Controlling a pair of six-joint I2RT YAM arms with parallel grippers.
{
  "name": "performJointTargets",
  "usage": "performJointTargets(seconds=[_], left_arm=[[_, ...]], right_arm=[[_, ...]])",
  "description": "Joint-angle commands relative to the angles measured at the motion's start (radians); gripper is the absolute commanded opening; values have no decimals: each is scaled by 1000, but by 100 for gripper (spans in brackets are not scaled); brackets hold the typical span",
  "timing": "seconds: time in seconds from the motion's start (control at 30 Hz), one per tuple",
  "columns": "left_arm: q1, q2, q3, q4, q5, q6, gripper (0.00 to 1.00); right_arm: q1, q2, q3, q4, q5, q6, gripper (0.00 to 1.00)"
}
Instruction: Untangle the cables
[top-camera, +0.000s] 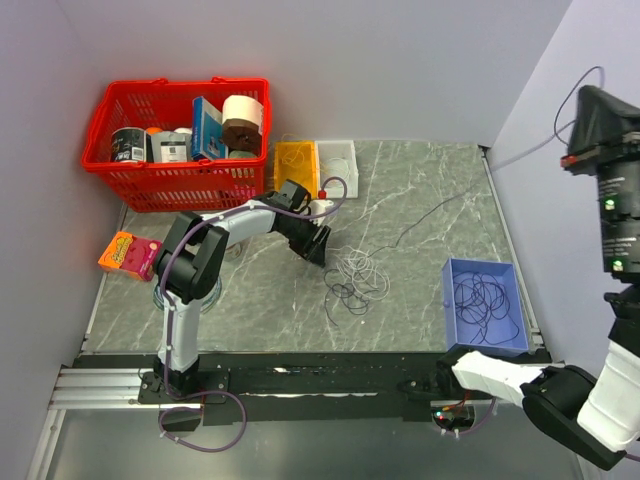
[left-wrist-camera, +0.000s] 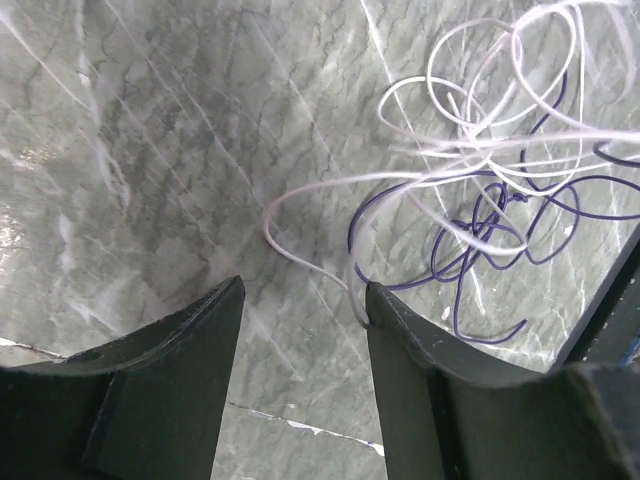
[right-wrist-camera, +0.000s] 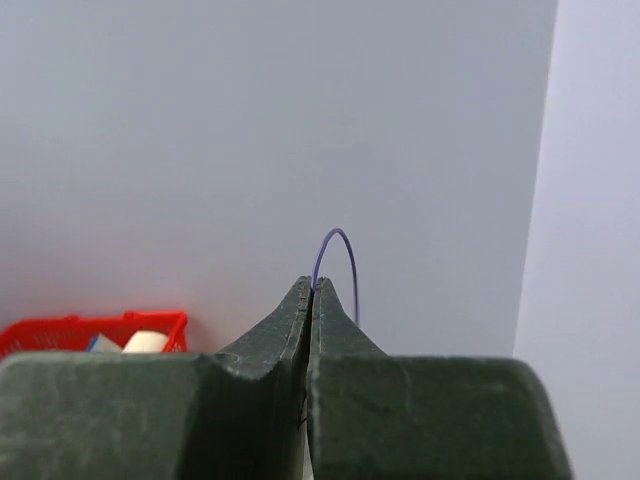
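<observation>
The cables (top-camera: 355, 277) lie as a heap of pale grey-white and dark purple loops on the marble table, mid-right. My left gripper (top-camera: 318, 246) is low at the heap's left edge. In the left wrist view it (left-wrist-camera: 303, 290) is open, and a bend of white cable is at the tip of its right finger (left-wrist-camera: 400, 340); the heap (left-wrist-camera: 490, 190) lies up and to the right. My right gripper (top-camera: 592, 100) is raised high at the right. It (right-wrist-camera: 313, 285) is shut on a dark purple cable (right-wrist-camera: 342, 250), which runs slack down to the heap (top-camera: 440, 208).
A blue box (top-camera: 505, 270) at the right holds a coiled dark cable (top-camera: 482, 303). A yellow box (top-camera: 297, 165) and a white box (top-camera: 340, 160) stand at the back. A red basket (top-camera: 180, 180) of goods sits back left; an orange-pink box (top-camera: 128, 255) lies at the left edge.
</observation>
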Motion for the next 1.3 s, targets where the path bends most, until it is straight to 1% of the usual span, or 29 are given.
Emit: performJointTargets(seconds=[0.0,0.07,0.1,0.13,0.17,0.2,0.23,0.3,0.43,0.5,0.6,0.63,0.73,0.77,0.8,0.87,0.9,0.93,1.0,1.03,1.1,1.13,1.17,1.2,1.23,1.27], left_arm=[[-3,-61,0,20,-19,26,58],[-3,-64,0,20,-28,37,59],[-3,-65,-3,21,-45,40,60],[0,-68,-4,23,-50,45,60],[-2,-68,-4,23,-53,48,60],[0,-68,2,20,-53,49,61],[0,-68,6,15,-55,54,61],[0,-76,12,15,-65,58,63],[0,-78,17,15,-104,74,65],[0,-74,26,9,-110,80,67],[1,-87,61,-18,-98,114,71],[1,-93,78,-58,-81,147,72],[-9,-149,167,-107,25,210,77],[-15,-169,181,-98,68,220,79],[-23,-209,174,-80,89,227,86],[-55,-240,144,-19,97,232,89],[-69,-243,143,-14,90,232,90],[-93,-237,149,-21,87,230,89],[-106,-207,176,-47,91,220,89],[-109,-199,183,-52,103,198,89],[-109,-186,175,-49,113,189,89],[-109,-188,164,-42,104,180,89],[-109,-188,143,-32,97,177,89],[-109,-194,131,-20,90,178,89],[-109,-196,123,-18,84,180,89],[-109,-200,108,-20,84,184,89]], right_arm=[[-6,29,61,7,70,-77,0],[-7,30,53,55,119,-141,0],[-6,44,73,73,134,-171,0],[-4,62,146,107,153,-244,0],[-2,99,172,133,213,-289,0],[-1,102,173,186,237,-331,0],[-1,102,168,258,251,-397,0],[2,114,185,315,257,-447,0],[39,142,269,447,272,-579,0],[53,141,266,510,288,-643,0],[68,118,204,517,300,-660,0],[68,108,165,507,294,-653,0],[68,108,119,457,292,-626,0],[68,116,113,452,297,-628,0],[67,122,108,448,298,-637,0],[68,128,99,443,305,-637,0],[68,124,91,440,311,-634,0],[68,107,53,437,323,-637,0],[62,75,-23,450,381,-660,0],[56,20,-141,507,398,-671,0],[38,-54,-288,585,427,-680,0],[12,-129,-432,620,435,-680,0],[-7,-161,-500,695,446,-680,0],[-30,-187,-613,720,465,-685,0],[-97,-224,-660,731,472,-682,0],[-134,-237,-697,681,466,-624,0]])
